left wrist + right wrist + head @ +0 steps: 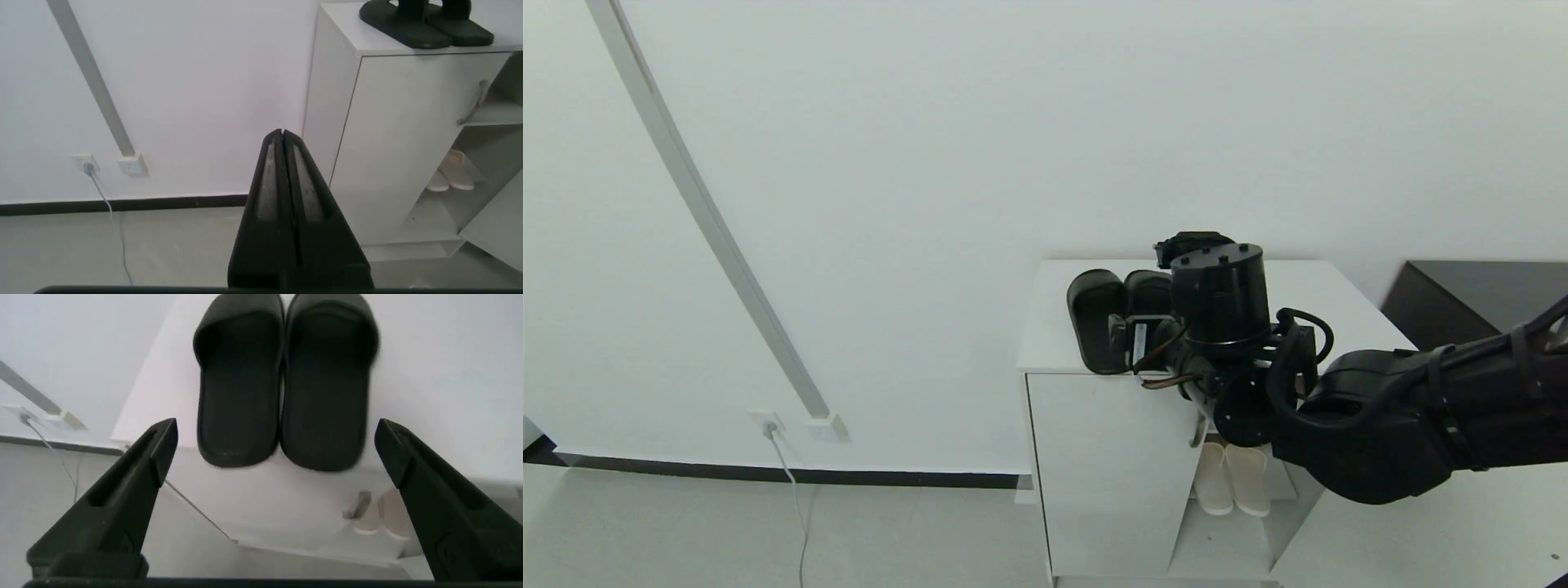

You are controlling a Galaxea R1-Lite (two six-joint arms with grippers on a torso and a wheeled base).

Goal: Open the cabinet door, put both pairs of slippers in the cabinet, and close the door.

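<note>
A pair of black slippers [1104,317] [282,380] [425,18] lies side by side on top of the white cabinet [1094,465]. My right gripper [274,457] hangs open just above and in front of them, its fingers [131,498] spread wider than the pair. A white pair of slippers [1232,478] [453,170] [384,514] stands on a shelf inside the cabinet, whose right door [1421,531] is swung open. My left gripper [283,192] is shut on nothing, low and to the left of the cabinet.
The cabinet's left door [1111,482] [409,147] is closed, with a handle [472,103] at its edge. A dark table [1478,302] stands to the right. A wall socket with a cable [768,425] and a slanted grey conduit [694,196] are on the wall to the left.
</note>
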